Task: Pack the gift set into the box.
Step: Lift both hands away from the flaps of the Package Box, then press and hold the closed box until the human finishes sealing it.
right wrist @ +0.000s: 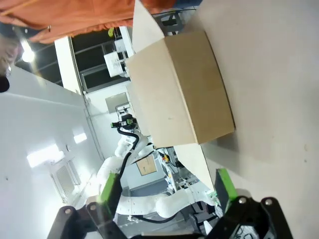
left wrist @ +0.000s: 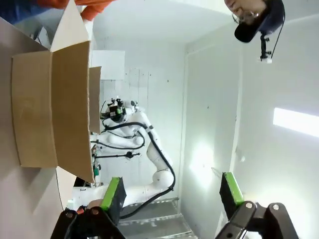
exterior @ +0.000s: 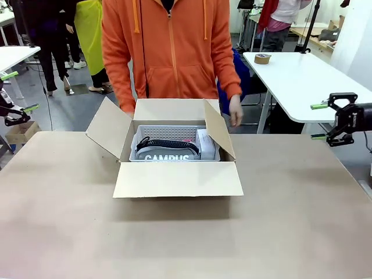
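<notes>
The box (exterior: 177,179) stands open at the table's middle with three flaps spread and the right one standing up. Inside sits the gift set: a light grey perforated basket (exterior: 168,132) holding a grey "CAMPUS" item (exterior: 167,157), a black strap (exterior: 167,144) and a small white box (exterior: 206,143). My left gripper (exterior: 19,92) hovers open at the far left edge, well away from the box. My right gripper (exterior: 318,121) hangs open at the far right, also apart from it. The left wrist view shows the box (left wrist: 55,104) sideways beyond my open left gripper (left wrist: 172,191). In the right wrist view the box (right wrist: 179,89) lies past my open right gripper (right wrist: 167,188).
A person in an orange hoodie (exterior: 168,52) stands right behind the box, one hand (exterior: 235,111) beside its right flap. The brown table (exterior: 186,238) is bare in front of and beside the box. A white table (exterior: 302,75) with a tape roll (exterior: 262,58) stands at the back right.
</notes>
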`<state>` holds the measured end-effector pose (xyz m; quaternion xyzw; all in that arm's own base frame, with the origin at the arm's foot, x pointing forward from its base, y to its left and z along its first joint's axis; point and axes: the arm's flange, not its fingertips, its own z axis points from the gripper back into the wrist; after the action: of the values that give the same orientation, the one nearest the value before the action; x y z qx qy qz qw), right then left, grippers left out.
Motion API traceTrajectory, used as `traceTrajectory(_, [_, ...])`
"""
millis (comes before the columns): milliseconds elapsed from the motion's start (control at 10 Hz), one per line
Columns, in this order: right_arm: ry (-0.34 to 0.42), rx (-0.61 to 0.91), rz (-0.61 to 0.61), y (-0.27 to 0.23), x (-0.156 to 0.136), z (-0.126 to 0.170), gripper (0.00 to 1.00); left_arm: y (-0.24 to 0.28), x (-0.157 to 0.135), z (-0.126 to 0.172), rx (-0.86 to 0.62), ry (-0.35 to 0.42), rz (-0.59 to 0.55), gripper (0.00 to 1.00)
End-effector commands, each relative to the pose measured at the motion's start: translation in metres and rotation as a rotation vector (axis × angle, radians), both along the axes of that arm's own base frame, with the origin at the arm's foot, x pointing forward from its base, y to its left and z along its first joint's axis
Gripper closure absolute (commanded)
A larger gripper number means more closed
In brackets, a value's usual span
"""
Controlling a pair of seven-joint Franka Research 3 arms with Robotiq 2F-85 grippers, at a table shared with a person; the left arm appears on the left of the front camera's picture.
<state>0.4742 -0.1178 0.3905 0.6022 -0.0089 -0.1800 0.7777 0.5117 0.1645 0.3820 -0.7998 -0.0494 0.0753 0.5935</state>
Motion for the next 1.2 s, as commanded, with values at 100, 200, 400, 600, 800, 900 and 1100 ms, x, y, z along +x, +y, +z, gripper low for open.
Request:
traceTrajectory(100, [-0.072, -0.040, 0.041, 0.0036, -0.0067, 0.0233, 0.00, 0.0006, -0.0188, 0.0183, 0.035, -0.090, -0.023, 0.00])
traceTrajectory(200, [-0.072, -0.040, 0.041, 0.0036, -0.0067, 0.0233, 0.00, 0.0006, -0.0188, 0.0183, 0.035, -0.090, -0.023, 0.00])
traceTrajectory(400, [-0.072, -0.040, 0.041, 0.0036, -0.0067, 0.0233, 0.00, 0.0006, -0.0188, 0.0183, 0.035, -0.090, -0.023, 0.00])
traceTrajectory(600, [-0.072, -0.040, 0.041, 0.0036, -0.0067, 0.0233, 0.00, 0.0006, -0.0188, 0.0183, 0.035, -0.090, -0.023, 0.00])
traceTrajectory(800, [-0.072, -0.040, 0.041, 0.0036, -0.0067, 0.0233, 0.00, 0.0006, -0.0188, 0.0183, 0.035, -0.090, -0.023, 0.00])
traceTrajectory(900, [-0.072, -0.040, 0.041, 0.0036, -0.0067, 0.0233, 0.00, 0.0006, -0.0188, 0.0183, 0.035, -0.090, -0.023, 0.00])
traceTrajectory(1100, [-0.072, -0.040, 0.041, 0.0036, -0.0067, 0.0233, 0.00, 0.0006, -0.0188, 0.0183, 0.035, -0.090, -0.023, 0.00])
